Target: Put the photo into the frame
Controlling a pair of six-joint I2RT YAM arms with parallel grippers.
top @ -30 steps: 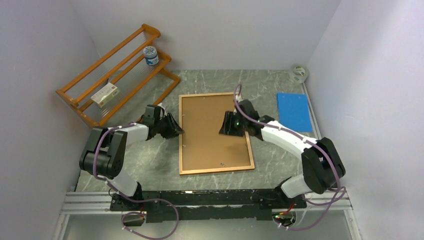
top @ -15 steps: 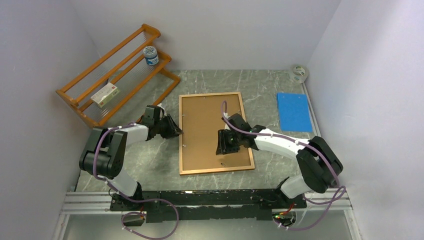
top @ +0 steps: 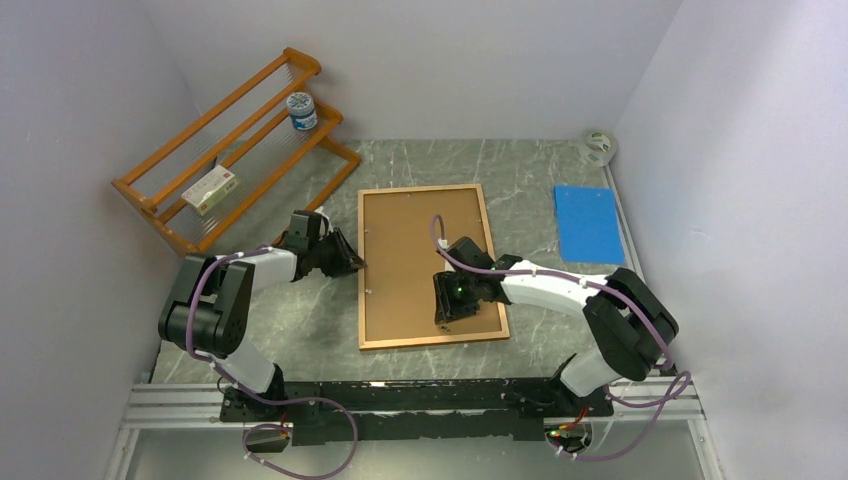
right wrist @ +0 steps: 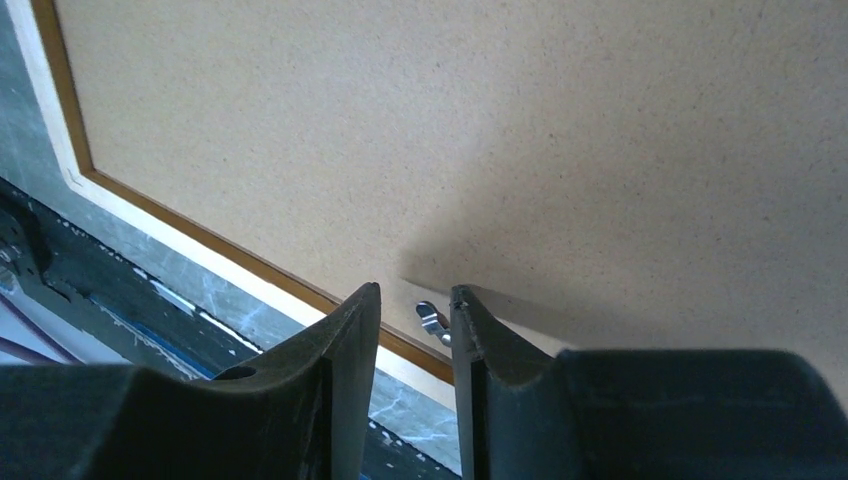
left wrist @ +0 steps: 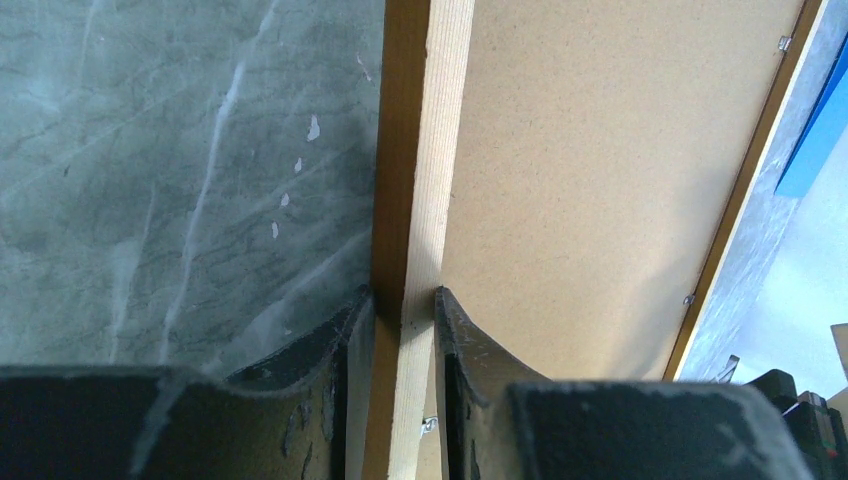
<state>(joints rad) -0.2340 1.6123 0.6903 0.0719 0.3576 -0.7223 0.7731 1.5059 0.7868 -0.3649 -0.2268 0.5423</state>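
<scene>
Top external view: the frame [top: 420, 188] lay face-down at the centre of the table [top: 300, 330]. The left end effector [left wrist: 403, 300] clamped its 9 o'clock rail. The right end effector [right wrist: 415, 300] straddled a metal clip [right wrist: 432, 322] near 5 o'clock; its grasp could not be determined.

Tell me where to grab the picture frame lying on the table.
Likely a side rail of the frame, from above, one finger outside and one on the backing board side: it lies flat, and the narrow rail stands proud, as the left gripper straddles it.
</scene>
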